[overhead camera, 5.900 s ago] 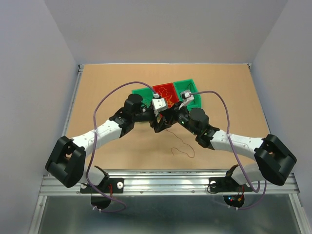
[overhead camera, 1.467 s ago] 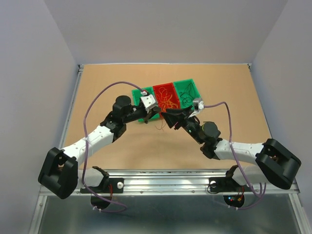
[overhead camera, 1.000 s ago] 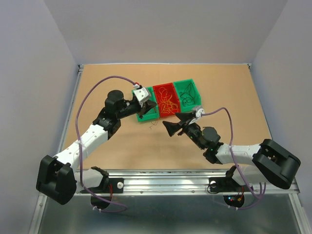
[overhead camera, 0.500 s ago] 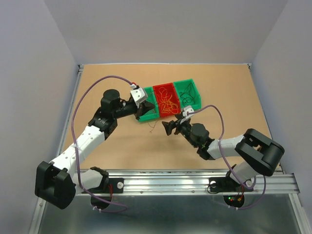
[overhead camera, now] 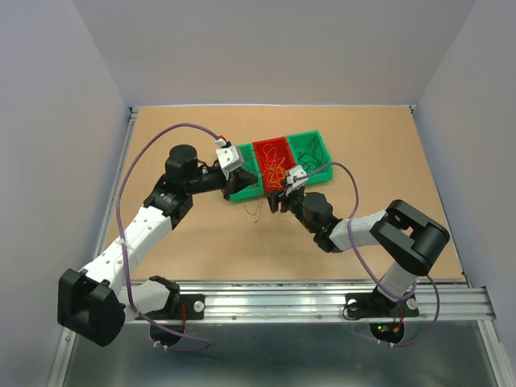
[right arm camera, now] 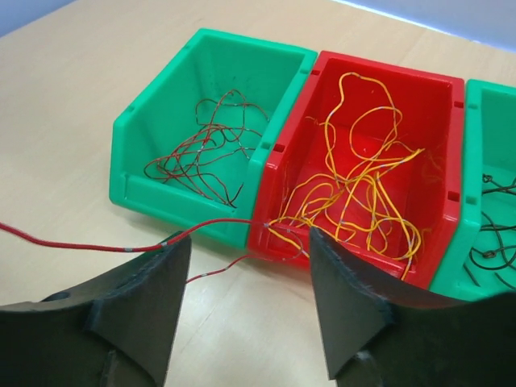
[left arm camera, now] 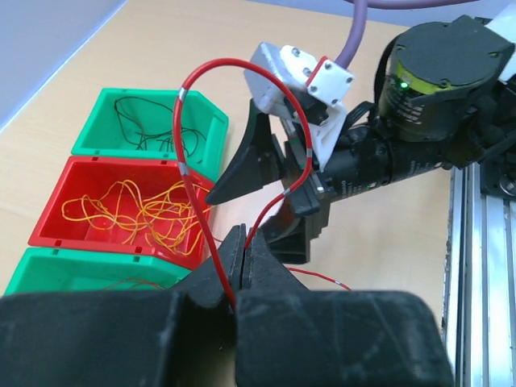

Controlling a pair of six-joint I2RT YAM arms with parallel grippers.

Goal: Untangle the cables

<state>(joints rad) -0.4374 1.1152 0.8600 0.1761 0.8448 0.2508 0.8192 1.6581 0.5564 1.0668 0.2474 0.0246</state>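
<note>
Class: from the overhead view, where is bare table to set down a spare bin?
Free: the far strip between bins and back wall; the table right of the bins; the left edge outside the left arm. Crowded: in front of the bins, where the left gripper pinches a red wire beside the open right gripper.

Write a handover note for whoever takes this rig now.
Left end effector: shut on a red cable.
Right end effector: open, empty, facing the bins.
Bins: red bin holds yellow cables; one green bin reddish cables; other green bin dark cables.
Done: most strands sorted.
To do: red cable's far end seems caught among the yellow cables; free it, bin it.
</note>
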